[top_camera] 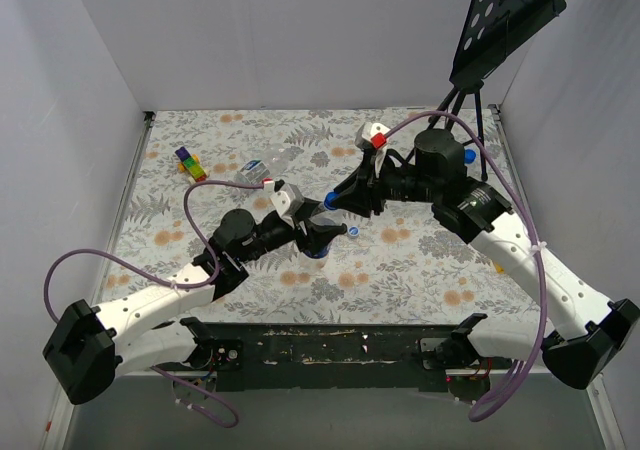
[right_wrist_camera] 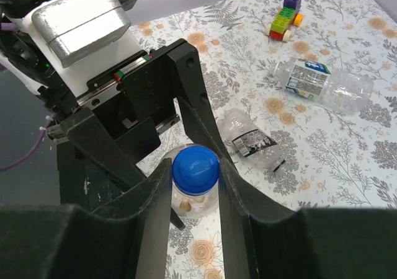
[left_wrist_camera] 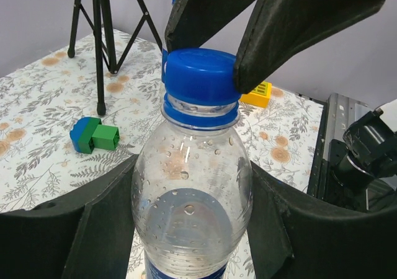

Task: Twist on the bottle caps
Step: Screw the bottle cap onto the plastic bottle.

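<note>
Far left: a multicoloured toy-block car [top_camera: 190, 163] stands on the floral tablecloth [top_camera: 420, 270], well apart from the work.
Spare bottles: a labelled clear plastic bottle [right_wrist_camera: 325, 87] and a crumpled clear one [right_wrist_camera: 251, 139] lie on their sides. I cannot tell whether they are capped.
Left gripper [top_camera: 312, 232]: clenched around the body of the upright bottle, one black finger on each flank.
Task bottle: a small clear plastic water bottle [left_wrist_camera: 192, 204], droplets inside, stands upright near the table's middle between the left jaws.
Cap: a round blue plastic screw cap [left_wrist_camera: 200, 74] sits on the bottle's neck, level, with the neck ring showing just below it.
Right gripper [top_camera: 332, 202]: grasping the cap from the side, its fingers [left_wrist_camera: 291, 31] pressed on opposite sides of the rim.
Handling: the bottle looks light, thin-walled and nearly empty, so it will likely dent or spin under torque. Hold it high, at the stiffer shoulder. The cap is hard and small, so pinch it across the rim.
Loose cap: another blue screw cap [top_camera: 356, 233] lies on the cloth just right of the bottle.
Far right: a black perforated stand [top_camera: 505, 20] on a tripod.
</note>
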Action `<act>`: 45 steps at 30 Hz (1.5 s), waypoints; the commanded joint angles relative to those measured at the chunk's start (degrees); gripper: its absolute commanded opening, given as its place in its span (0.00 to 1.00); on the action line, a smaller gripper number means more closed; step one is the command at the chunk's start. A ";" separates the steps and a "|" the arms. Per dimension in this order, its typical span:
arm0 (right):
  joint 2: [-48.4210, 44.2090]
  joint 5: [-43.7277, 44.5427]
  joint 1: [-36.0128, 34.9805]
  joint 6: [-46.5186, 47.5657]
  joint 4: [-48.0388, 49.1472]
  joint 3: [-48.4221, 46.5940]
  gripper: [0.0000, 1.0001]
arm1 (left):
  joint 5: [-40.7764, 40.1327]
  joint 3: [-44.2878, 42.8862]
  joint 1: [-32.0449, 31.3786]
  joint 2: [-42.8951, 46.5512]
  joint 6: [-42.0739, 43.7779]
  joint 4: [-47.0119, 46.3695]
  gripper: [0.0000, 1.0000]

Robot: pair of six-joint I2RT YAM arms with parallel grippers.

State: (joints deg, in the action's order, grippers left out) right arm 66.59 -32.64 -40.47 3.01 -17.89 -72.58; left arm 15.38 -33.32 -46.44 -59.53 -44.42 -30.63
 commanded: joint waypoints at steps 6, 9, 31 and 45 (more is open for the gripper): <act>2.58 -1.12 -0.75 -0.45 -13.93 -1.25 0.11 | -1.21 -3.59 2.67 3.01 -0.66 -11.37 0.14; 2.32 4.93 -2.33 -1.77 -13.66 -1.43 0.09 | -5.70 -3.33 1.70 2.49 -0.05 -15.15 0.16; -0.05 23.77 -6.20 -10.83 -11.65 -2.40 0.23 | -26.80 -2.90 -8.32 -3.93 14.11 -23.17 0.19; -4.01 -6.61 0.73 2.17 -5.23 -5.65 0.64 | -3.56 3.70 0.89 3.80 -3.01 -6.28 0.17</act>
State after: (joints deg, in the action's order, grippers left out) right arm 63.64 -23.24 -43.20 -2.04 -24.80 -75.90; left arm -2.81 -31.51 -50.57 -57.39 -38.94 -40.71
